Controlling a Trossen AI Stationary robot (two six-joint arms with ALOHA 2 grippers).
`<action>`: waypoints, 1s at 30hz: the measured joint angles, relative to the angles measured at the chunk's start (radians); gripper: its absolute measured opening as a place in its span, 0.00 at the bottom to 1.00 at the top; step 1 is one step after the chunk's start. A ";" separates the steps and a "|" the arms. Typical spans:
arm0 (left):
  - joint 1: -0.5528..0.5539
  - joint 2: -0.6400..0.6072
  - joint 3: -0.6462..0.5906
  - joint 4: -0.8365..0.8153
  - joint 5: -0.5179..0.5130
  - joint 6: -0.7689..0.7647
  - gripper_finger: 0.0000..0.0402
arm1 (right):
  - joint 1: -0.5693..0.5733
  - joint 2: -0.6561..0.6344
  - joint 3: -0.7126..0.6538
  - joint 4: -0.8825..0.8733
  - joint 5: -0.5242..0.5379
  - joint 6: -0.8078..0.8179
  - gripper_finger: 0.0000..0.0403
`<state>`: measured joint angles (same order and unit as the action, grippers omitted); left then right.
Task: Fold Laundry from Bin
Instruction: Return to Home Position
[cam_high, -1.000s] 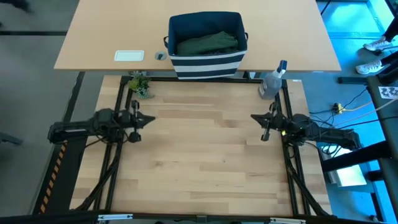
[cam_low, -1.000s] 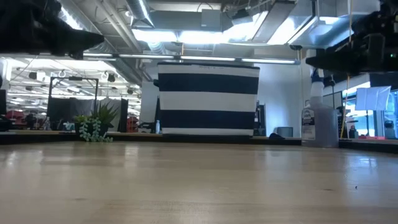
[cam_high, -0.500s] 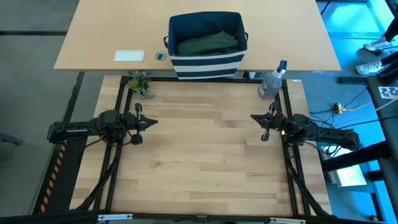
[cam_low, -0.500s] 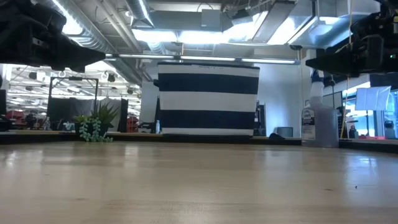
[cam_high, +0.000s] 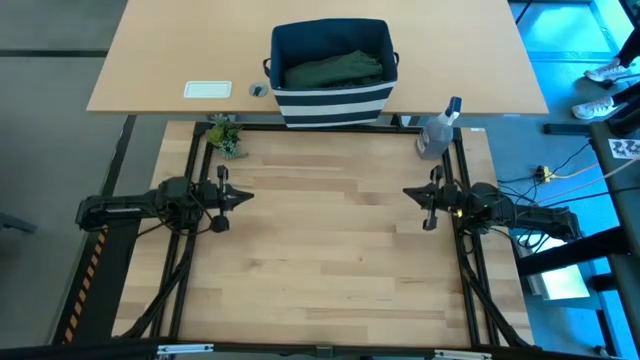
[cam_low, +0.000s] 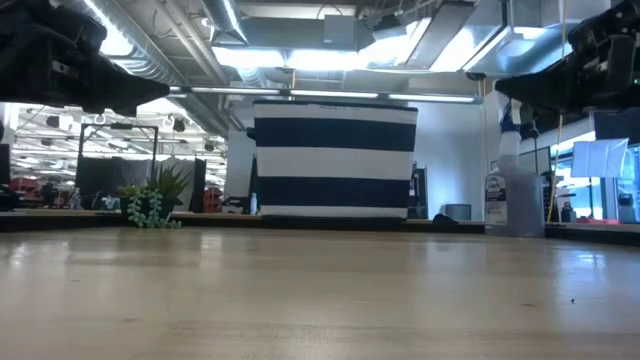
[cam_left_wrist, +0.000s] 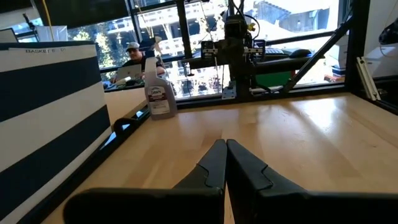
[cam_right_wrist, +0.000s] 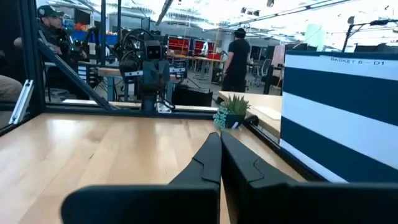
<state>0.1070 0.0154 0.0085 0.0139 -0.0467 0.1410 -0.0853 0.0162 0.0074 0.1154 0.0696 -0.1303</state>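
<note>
Navy fabric with white stripes makes up the one bin, which stands at the near edge of the pale far counter. One dark olive-green garment shows inside it, lying bunched on the bin's floor.

Two grippers hang over the plank-topped near counter. The left gripper is at that counter's left edge and the right gripper at its right edge, tips pointing toward each other and well apart. Both wrist views show each pair of fingers pressed together with nothing between them.

The bin sits beyond both grippers, well apart from each and roughly midway between them, across the black frame rail.

One clear spray bottle stands at the near counter's far right corner, near the right gripper. One small green plant stands at the far left corner. On the far counter, one flat white card and one small round object lie left of the bin.
</note>
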 joint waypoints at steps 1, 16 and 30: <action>0.000 0.000 0.000 0.000 0.000 0.000 0.00 | 0.000 0.000 0.000 -0.003 0.000 0.000 0.00; 0.000 0.000 0.000 0.000 0.000 0.000 0.00 | 0.000 0.000 0.000 -0.086 0.000 0.002 0.00; 0.000 0.000 0.000 -0.001 0.000 0.001 0.01 | 0.000 0.000 0.000 -0.089 0.000 0.002 0.00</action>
<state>0.1070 0.0154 0.0086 0.0132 -0.0467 0.1416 -0.0853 0.0166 0.0074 0.0269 0.0696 -0.1287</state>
